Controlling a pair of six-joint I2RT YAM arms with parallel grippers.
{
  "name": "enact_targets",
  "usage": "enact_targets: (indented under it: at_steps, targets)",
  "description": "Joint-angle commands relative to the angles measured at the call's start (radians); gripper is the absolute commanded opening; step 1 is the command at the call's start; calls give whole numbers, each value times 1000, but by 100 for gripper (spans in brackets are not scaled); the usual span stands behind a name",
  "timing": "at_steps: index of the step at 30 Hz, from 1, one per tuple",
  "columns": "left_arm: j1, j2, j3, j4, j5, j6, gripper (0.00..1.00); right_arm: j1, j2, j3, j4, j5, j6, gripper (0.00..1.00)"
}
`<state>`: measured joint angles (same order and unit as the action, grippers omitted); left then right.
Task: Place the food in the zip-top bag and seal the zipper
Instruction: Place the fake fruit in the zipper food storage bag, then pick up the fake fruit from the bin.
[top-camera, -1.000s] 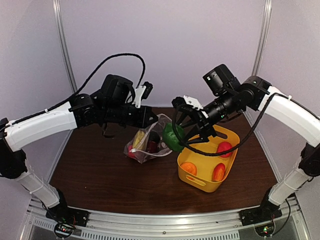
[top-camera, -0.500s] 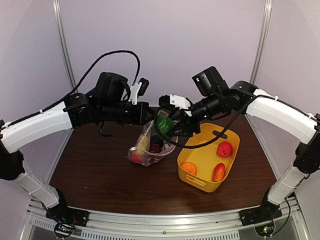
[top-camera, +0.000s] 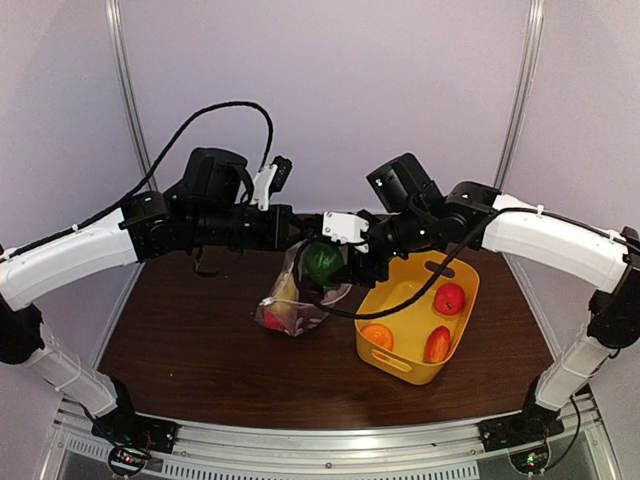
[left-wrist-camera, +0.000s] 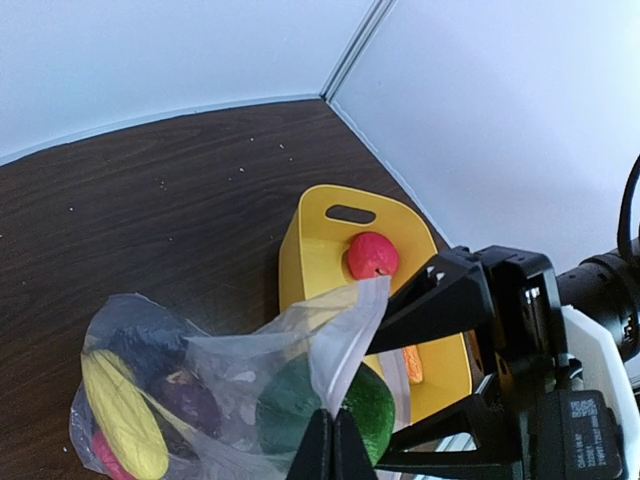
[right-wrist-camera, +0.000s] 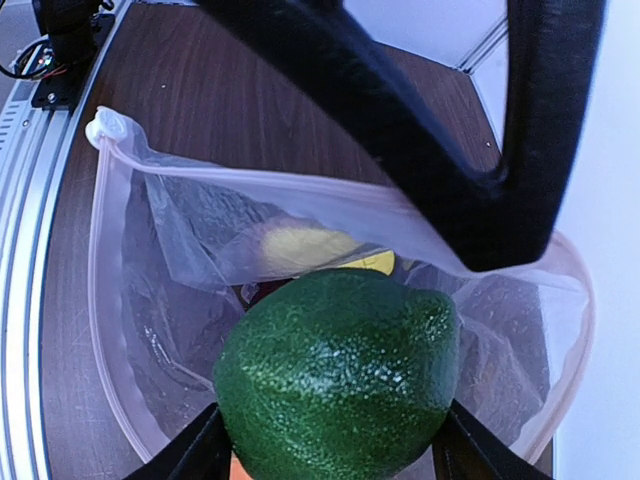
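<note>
Since a second before, the right gripper (top-camera: 325, 265), clamping the green fruit (right-wrist-camera: 340, 380), had swung from beside the bag (left-wrist-camera: 220, 365) into its mouth; the left gripper (left-wrist-camera: 332, 445) pinched the bag's rim.

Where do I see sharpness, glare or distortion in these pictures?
Right wrist view: the green toy fruit is sharp, with small glints; the dark gripper finger near the lens looks soft. Top view: even light, frame posts lean outward. Left wrist view: zip-top bag sharp.
</note>
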<state>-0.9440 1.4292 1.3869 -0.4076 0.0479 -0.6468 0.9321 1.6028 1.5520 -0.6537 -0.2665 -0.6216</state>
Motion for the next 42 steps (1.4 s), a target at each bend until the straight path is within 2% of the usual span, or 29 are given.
enact_targets:
  at_steps: [1, 7, 14, 17, 21, 26, 30, 34, 42]
  targets:
    - [2, -30, -28, 64, -8, -11, 0, 5, -9, 10, 34, 54, 27, 73]
    - [2, -23, -29, 65, -7, -8, 0, 5, -47, 16, -12, -29, 42, 79]
    - [2, -18, -34, 65, -14, -4, 0, -4, -201, -14, -85, -159, 2, 76]
    - [2, -18, -38, 64, -17, -4, 0, -46, -281, -96, -68, -142, -8, 76]
    - [2, -17, -50, 64, -23, 1, 0, -170, -386, -268, 2, -187, 27, 75]
    - [4, -8, -57, 69, -17, 3, 0, -285, -444, -432, 51, -240, 95, 73]
    - [3, 0, -57, 73, -11, 4, 0, -371, -439, -535, 78, -341, 150, 71]
    - [3, 0, -59, 77, -8, 4, 0, -418, -402, -599, 119, -351, 171, 71]
    - [2, -5, -65, 81, -5, 4, 0, -450, -206, -595, 66, -416, 121, 67]
